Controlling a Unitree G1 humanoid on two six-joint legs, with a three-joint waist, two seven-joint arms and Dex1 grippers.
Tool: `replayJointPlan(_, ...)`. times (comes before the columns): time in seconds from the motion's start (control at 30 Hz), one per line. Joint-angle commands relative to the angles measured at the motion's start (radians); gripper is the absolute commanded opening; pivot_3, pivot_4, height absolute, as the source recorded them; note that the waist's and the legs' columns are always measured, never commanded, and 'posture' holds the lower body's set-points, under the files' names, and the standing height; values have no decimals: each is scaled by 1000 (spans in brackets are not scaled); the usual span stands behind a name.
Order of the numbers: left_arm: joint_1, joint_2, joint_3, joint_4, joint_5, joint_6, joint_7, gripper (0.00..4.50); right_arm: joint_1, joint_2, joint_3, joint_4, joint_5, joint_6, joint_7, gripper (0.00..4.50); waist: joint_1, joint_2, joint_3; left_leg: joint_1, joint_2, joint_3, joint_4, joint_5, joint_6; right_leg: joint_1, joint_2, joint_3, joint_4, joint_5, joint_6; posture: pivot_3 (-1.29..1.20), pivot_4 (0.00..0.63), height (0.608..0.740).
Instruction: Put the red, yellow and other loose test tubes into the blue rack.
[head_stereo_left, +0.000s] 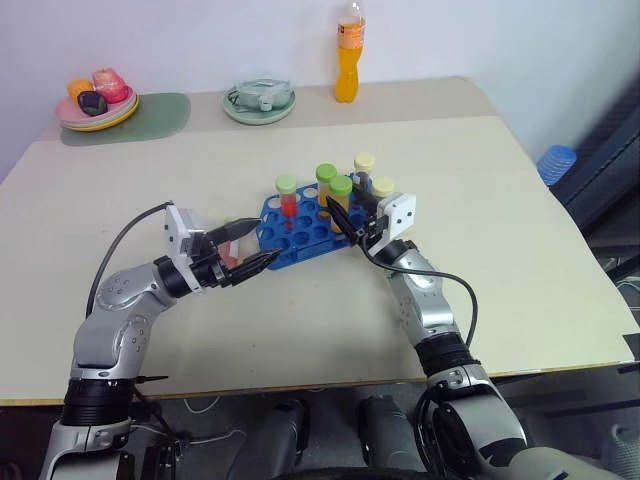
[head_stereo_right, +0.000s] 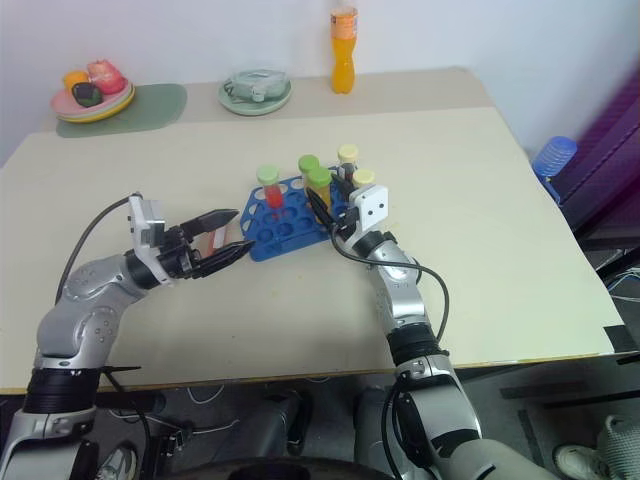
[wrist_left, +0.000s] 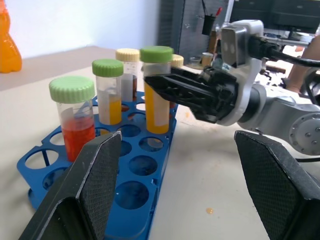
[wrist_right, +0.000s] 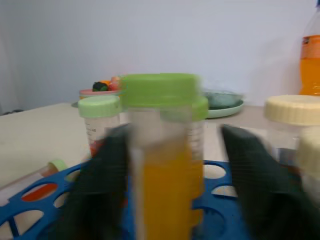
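The yellow tube (wrist_left: 156, 90) stands upright in the blue rack (head_stereo_left: 300, 232), green cap up; the right gripper (head_stereo_left: 342, 222) brackets it, fingers apart. The left gripper (head_stereo_left: 250, 247) gapes empty.

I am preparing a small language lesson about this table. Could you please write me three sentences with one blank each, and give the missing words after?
1. The tubes stand upright in a rack of ____ colour.
2. The tube between the open fingers of the right claw has a ____ cap.
3. The tall bottle at the far edge of the table holds an ____ drink.

Missing words: blue; green; orange
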Motion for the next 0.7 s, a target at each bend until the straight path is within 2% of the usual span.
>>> replayJointPlan(0.03,-5,-7,36,-33,-32,2,24,3697,14,-6,17,-71,-19,-19,1,4479,1,0,0,0,0,0,0,0,0,0,0,0,0,0,0,0,150,740)
replayJointPlan(0.23,-16,-36,66,-25,-40,1,103,3697,81,-73,40,-203,-32,57,34,4479,6,0,0,0,0,0,0,0,0,0,0,0,0,0,0,0,150,740)
replayJointPlan(0.37,-20,-56,109,-46,-54,51,222,3697,178,-196,39,-388,-4,174,105,4479,9,0,0,0,0,0,0,0,0,0,0,0,-1,0,0,0,150,740)
replayJointPlan(0.47,-13,-67,160,-111,-100,152,366,3697,267,-305,27,-554,52,290,175,4479,9,0,0,-1,0,0,0,-1,2,1,-2,0,-1,0,0,0,150,740)
replayJointPlan(0.53,-10,-54,187,-157,-58,212,495,3697,327,-402,-7,-666,109,377,229,4479,8,0,0,-1,0,0,0,-3,5,0,-2,0,-1,0,0,0,150,740)
replayJointPlan(0.6,-20,-46,219,-200,-73,343,636,3697,362,-489,-47,-750,170,456,273,4479,8,0,0,-1,0,0,0,-3,6,1,-2,0,-1,0,0,0,150,740)
replayJointPlan(0.7,-41,-54,269,-269,-173,568,810,3697,372,-575,-84,-816,229,535,313,4479,9,-1,0,-1,1,0,1,-4,6,1,-2,0,-1,0,0,0,150,740)
